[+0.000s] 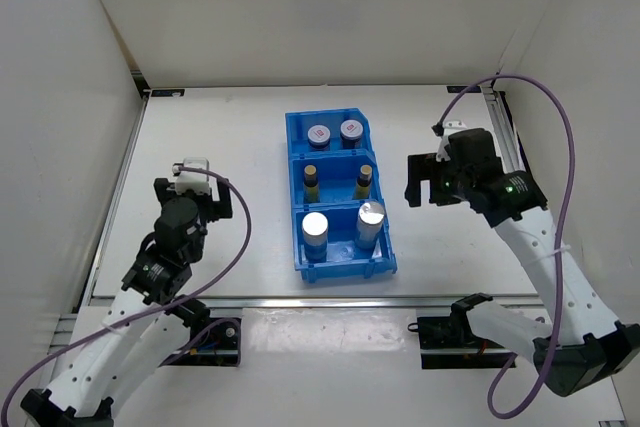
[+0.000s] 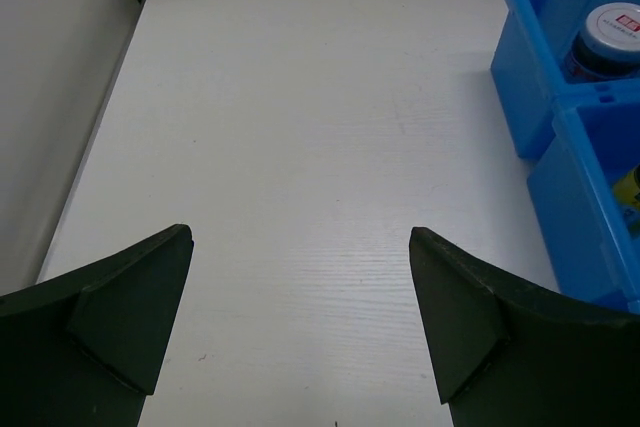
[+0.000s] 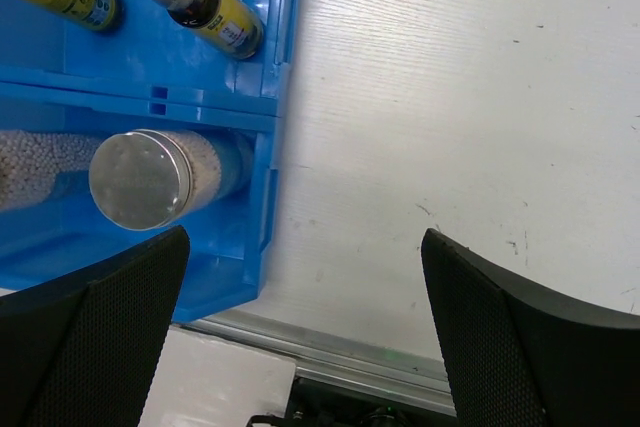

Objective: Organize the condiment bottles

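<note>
Right now your left jaws stand spread wide with nothing between them, only bare worktop [image 2: 300,147]. Ahead of them and off to their right sits the blue bin [image 2: 522,77], well apart from the fingers [image 2: 110,327]. One of the squat jars [image 2: 608,39] shows in its far compartment.

Your right jaws are also released and hold nothing. The gap between them lies over worktop just beside the bin's outer wall. To the left of these jaws, inside the bin's nearest compartment, sits a silver-topped cylinder [image 3: 150,175], with a second pale cylinder [image 3: 30,167] partly seen beyond it. Further ahead on that same side, one compartment on, are the two dark brown bottles [image 3: 200,2] with yellow labels.

From above, all six condiment bottles [image 1: 311,179] are in the bin, a like pair to each compartment: jars farthest from both jaws, brown bottles in the middle, cylinders nearest. The bin lies between your two sets of jaws, closer to the right pair.
</note>
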`<action>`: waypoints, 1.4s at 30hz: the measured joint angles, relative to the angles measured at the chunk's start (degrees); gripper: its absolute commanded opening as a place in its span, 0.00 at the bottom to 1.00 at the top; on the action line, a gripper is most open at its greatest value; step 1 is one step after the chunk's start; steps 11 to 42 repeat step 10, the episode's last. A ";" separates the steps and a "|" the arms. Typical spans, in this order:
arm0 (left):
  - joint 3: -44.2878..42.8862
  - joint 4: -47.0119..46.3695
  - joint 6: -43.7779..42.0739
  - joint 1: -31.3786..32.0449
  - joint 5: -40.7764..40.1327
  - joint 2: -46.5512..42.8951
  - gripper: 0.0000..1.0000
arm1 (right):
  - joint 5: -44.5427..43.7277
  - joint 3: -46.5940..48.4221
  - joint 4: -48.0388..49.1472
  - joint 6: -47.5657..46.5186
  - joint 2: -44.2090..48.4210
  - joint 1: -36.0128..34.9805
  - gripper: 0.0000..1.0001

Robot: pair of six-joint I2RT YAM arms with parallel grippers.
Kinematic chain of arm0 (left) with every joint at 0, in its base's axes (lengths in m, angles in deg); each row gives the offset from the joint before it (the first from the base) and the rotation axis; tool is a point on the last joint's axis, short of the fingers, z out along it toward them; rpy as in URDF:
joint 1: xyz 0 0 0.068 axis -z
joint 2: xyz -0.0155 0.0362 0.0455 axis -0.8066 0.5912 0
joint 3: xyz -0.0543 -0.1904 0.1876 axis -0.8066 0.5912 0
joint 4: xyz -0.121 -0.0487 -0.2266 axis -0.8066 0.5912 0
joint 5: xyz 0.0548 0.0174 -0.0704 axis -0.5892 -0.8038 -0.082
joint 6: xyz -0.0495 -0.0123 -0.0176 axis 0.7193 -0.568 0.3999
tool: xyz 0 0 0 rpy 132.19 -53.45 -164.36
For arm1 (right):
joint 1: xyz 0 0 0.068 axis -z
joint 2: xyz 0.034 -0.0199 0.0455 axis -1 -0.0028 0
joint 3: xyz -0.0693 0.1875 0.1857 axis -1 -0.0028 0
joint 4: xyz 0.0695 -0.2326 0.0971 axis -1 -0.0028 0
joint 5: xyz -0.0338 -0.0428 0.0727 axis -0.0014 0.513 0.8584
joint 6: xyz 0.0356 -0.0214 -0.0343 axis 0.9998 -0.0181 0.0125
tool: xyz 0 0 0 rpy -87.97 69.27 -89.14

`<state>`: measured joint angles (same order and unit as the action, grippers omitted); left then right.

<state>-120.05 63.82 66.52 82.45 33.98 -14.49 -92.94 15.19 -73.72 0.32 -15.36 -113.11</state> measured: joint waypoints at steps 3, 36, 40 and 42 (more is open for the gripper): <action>0.00 -0.04 -0.20 0.00 -0.52 1.42 1.00 | -0.96 -1.40 0.81 0.33 1.88 0.00 1.00; 0.04 -0.07 -0.63 0.00 -1.75 1.88 1.00 | -2.12 -3.06 1.55 1.22 5.07 0.00 1.00; 0.04 -0.07 -0.63 0.00 -1.75 1.88 1.00 | -2.12 -3.06 1.55 1.22 5.07 0.00 1.00; 0.04 -0.07 -0.63 0.00 -1.75 1.88 1.00 | -2.12 -3.06 1.55 1.22 5.07 0.00 1.00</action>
